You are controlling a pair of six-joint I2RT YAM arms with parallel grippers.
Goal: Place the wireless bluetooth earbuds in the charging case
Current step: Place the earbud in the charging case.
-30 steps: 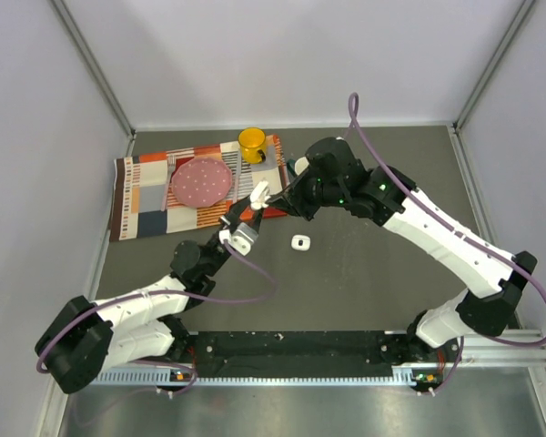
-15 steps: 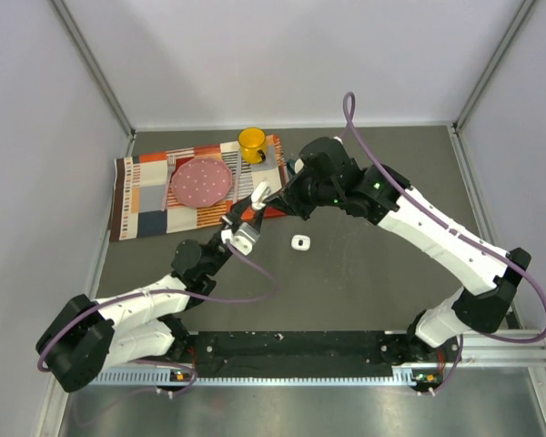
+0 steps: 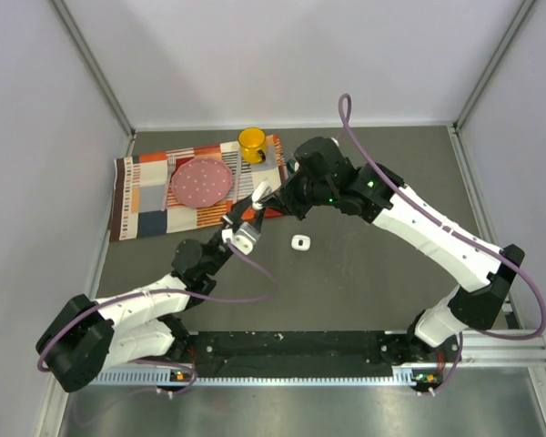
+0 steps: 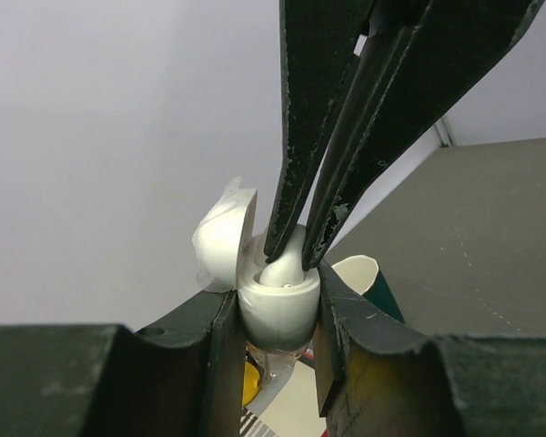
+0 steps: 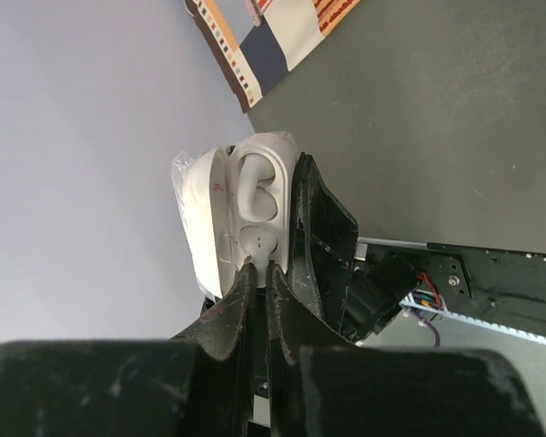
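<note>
My left gripper (image 4: 273, 319) is shut on the white charging case (image 4: 275, 314) and holds it above the table with its lid (image 4: 223, 241) open. My right gripper (image 5: 257, 267) is shut on the stem of a white earbud (image 5: 257, 241), whose head sits in the case's lower slot (image 4: 284, 266). The case (image 5: 255, 182) shows a second rounded well above it; I cannot tell whether that holds an earbud. In the top view both grippers meet at the case (image 3: 260, 192) near the cloth's right edge.
A small white object (image 3: 299, 242) lies on the dark table to the right of the left wrist. A patterned cloth (image 3: 146, 196) carries a pink plate (image 3: 200, 181) and a yellow mug (image 3: 252, 142). A white-rimmed dark green mug (image 4: 364, 273) stands behind the case.
My right arm has shifted slightly left toward the case. The left arm and the case have stayed almost still.
</note>
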